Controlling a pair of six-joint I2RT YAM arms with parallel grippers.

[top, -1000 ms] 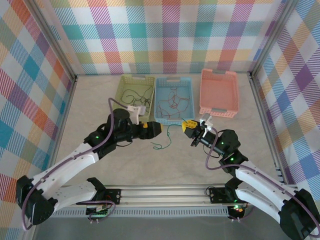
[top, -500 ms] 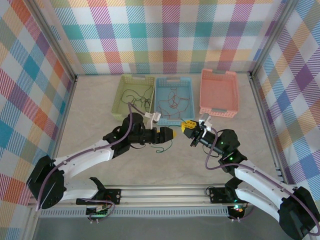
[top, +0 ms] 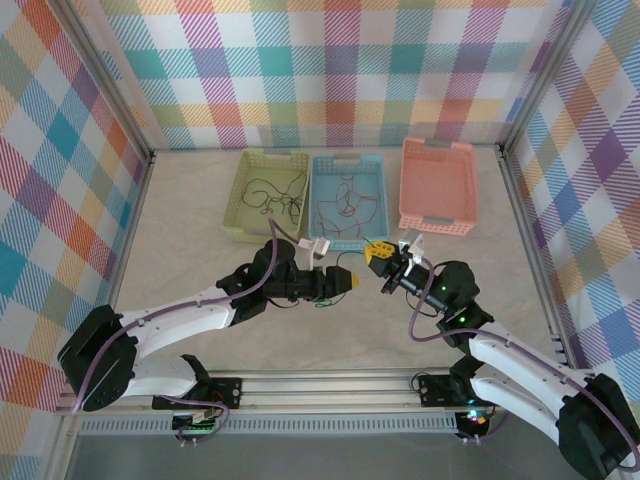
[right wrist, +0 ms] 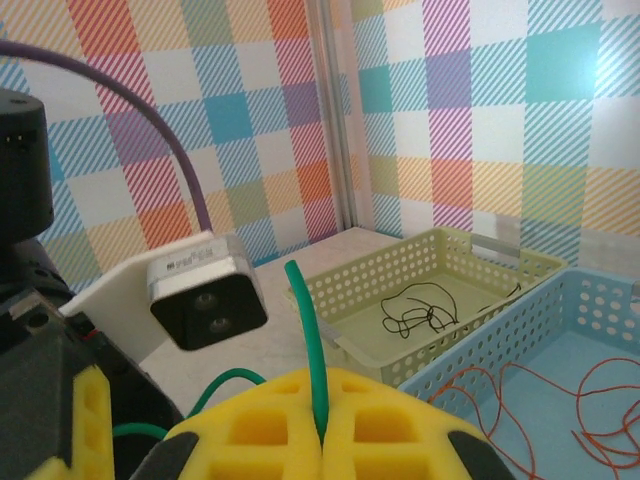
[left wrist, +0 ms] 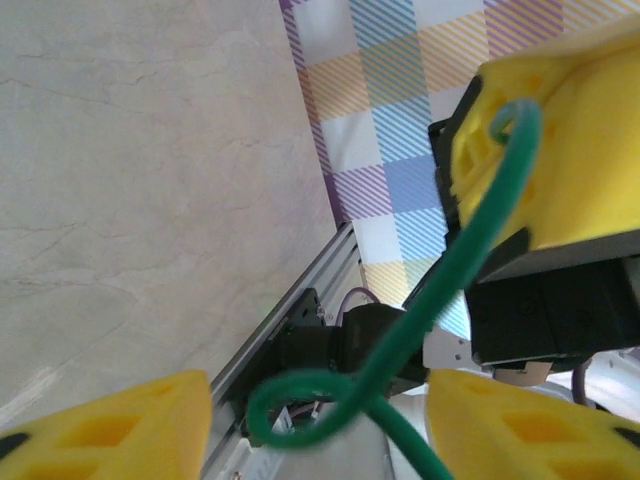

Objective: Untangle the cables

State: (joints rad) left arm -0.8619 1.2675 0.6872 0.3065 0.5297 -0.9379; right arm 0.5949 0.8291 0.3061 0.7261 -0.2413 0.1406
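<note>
3 shallow perforated baskets stand in a row at the far side of the pale marbled table (top: 180,240): an olive-green basket (top: 243,190), a light-blue basket (top: 316,200) just beside it, and a pink basket (top: 437,185) near that. Plaid walls (top: 330,70) enclose 3 sides, and an aluminium rail (top: 330,380) runs along the near edge.

Pastel plaid walls (top: 330,70), pale marbled tabletop (top: 180,220) — aluminium frame posts (top: 103,75), even light

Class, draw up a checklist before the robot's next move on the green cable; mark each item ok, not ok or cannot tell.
1. Right pincer shut on green cable: ok.
2. Cable runs through the left pincer: ok.
3. Left pincer closed on it: not ok, jaws apart.
4. Cable free of loops: not ok, one loop.
5. Black cables lie in green basket: ok.
</note>
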